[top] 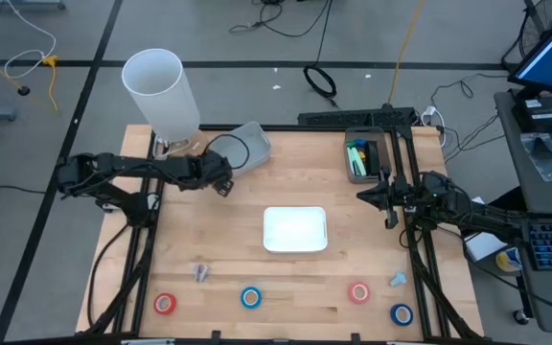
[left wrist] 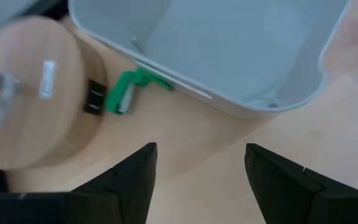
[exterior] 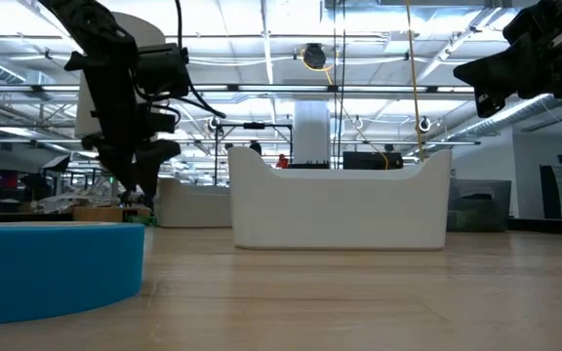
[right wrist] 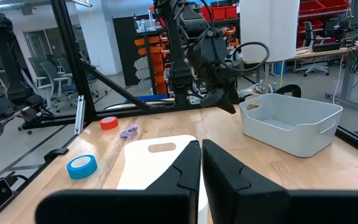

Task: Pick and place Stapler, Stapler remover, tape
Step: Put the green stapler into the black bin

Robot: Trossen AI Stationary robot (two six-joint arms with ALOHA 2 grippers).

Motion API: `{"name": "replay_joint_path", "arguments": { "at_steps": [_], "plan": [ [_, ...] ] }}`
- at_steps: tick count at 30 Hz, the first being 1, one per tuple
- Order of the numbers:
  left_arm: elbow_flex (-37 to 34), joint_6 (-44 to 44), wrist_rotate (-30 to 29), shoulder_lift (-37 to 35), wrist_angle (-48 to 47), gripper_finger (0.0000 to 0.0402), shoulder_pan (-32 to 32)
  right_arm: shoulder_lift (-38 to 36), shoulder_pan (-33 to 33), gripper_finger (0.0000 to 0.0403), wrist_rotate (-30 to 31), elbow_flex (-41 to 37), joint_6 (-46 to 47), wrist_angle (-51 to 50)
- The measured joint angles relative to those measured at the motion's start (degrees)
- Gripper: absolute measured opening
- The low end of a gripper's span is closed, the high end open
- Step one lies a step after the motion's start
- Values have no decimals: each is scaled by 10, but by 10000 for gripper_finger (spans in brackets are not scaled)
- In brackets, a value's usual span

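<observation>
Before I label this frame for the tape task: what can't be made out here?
- Low view: a blue tape roll up close blocks the other rolls.
- High view: the small grey item is too small to identify.
- Left wrist view: the gripper sees the grey bin, edges cut off.

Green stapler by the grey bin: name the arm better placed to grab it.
Left. The left hand hangs open just short of the green stapler beside the grey bin; the right hand, shut, waits at the table's far right side.
</observation>
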Motion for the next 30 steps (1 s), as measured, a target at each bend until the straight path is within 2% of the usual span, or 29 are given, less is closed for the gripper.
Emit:
{"name": "replay_joint_path", "arguments": {
  "at_steps": [4,9,14,22,30],
  "plan": [
    [0,29,-27,0,-14,241,3,0,0,8,0,0,0,0],
    [-25,84,-29,0,-3,241,11,0,0,8,0,0,0,0],
    [-56,96,-25,0,31,241,28,0,0,8,0,0,0,0],
    [-58,158,5,0,110,241,77,0,0,8,1,0,13,0],
    [-58,199,43,0,130,241,125,0,0,8,2,0,20,0]
  ]
}}
